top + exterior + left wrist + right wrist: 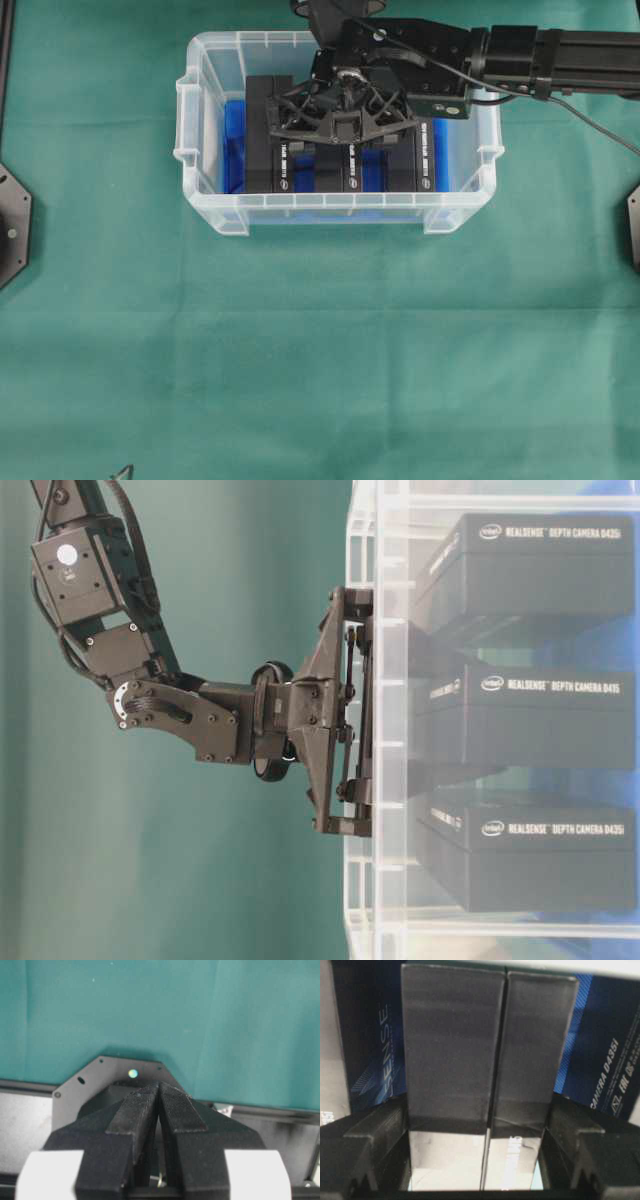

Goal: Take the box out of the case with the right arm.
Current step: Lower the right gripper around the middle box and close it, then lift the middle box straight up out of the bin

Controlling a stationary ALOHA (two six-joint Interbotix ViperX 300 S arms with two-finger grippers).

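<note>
Inside the clear plastic rectangular case (205, 165), the all-black right gripper (343, 112) straddles 1 upright black cardboard box (487, 1045), fingers (365, 1147) flanking it; actual grip unclear.

The left gripper (159, 1091) sits closed, empty.

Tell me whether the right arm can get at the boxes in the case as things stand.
Probably yes: the right gripper is down inside the open-topped case, its fingers flanking one upright black box, with nothing covering it.

1 case (209, 196) w/ 3 boxes (272, 140); 2 arms (560, 60).
</note>
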